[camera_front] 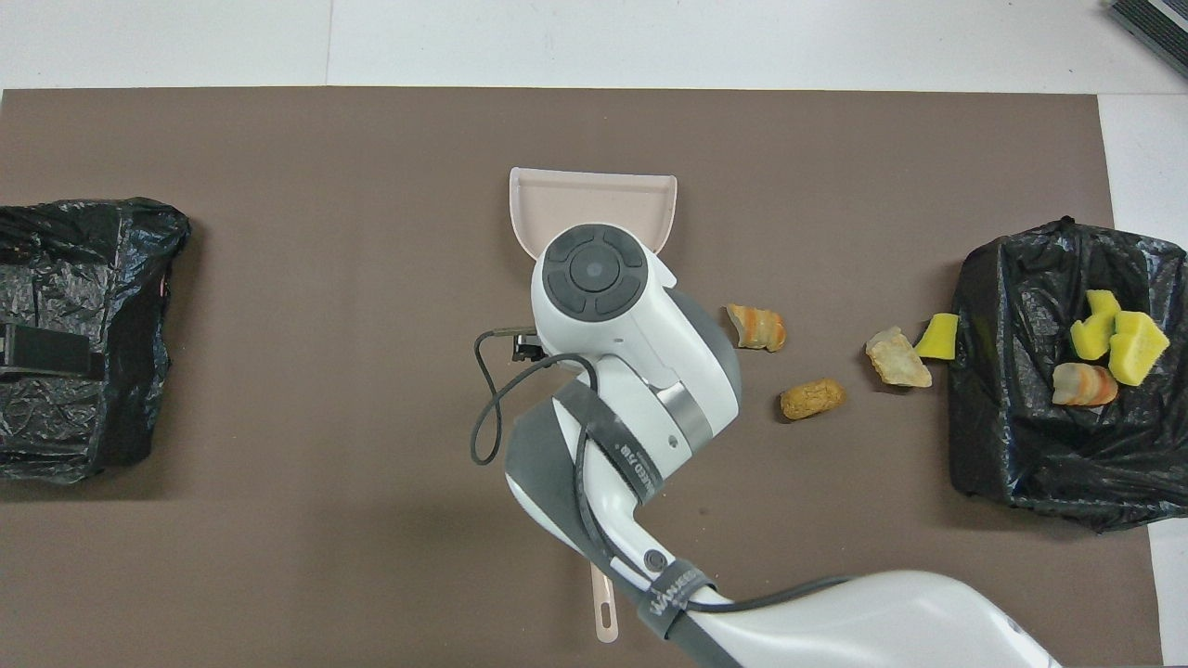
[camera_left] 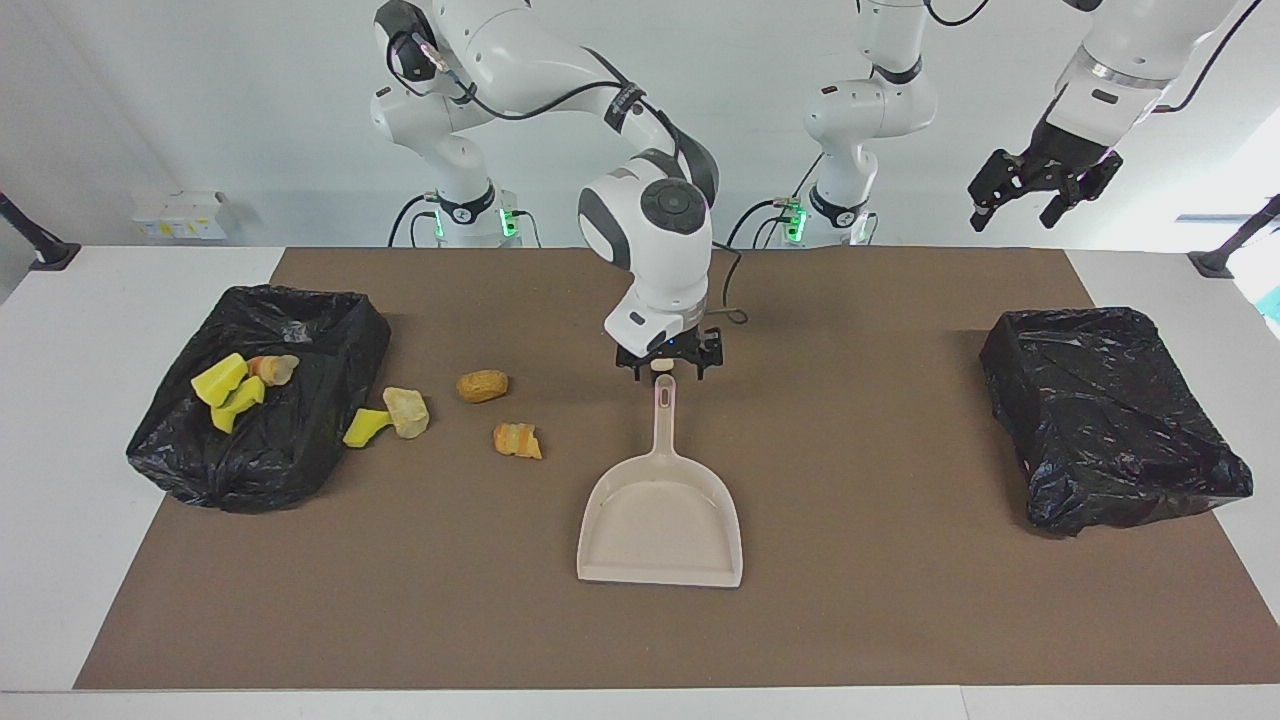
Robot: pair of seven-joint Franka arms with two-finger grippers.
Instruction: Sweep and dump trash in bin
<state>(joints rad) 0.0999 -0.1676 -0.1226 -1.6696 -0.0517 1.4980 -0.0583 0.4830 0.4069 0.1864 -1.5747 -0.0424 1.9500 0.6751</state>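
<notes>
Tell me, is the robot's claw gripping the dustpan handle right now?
No, the right gripper hangs open just above the dustpan lying flat on the mat.

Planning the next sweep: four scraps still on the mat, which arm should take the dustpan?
Right, probably. The right gripper hangs open over the dustpan handle, beside the loose scraps. The left gripper waits raised over the other bin.
</notes>
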